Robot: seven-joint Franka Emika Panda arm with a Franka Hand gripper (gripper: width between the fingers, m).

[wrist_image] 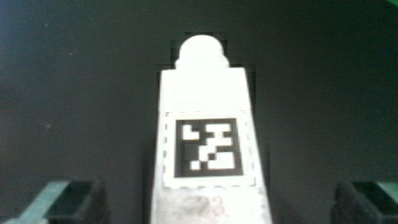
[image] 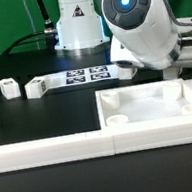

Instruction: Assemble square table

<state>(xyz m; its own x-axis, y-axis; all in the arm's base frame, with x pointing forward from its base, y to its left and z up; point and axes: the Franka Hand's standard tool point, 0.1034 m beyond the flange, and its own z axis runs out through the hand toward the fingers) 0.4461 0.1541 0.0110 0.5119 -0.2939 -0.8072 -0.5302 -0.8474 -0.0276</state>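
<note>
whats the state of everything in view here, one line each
hand: open, fingers apart on either side of the leg, not touching it
leg: not gripped, tag facing the wrist camera, rounded end pointing away from the hand
table top: lying flat, rim up, no legs fitted
small leg blocks: loose, apart from each other, not fitted

Table top [image: 149, 119] is showing plain white, counter [image: 38, 185] black; the white leg [wrist_image: 205, 90] is bearing a black-and-white blocky tag [wrist_image: 210, 150].
</note>
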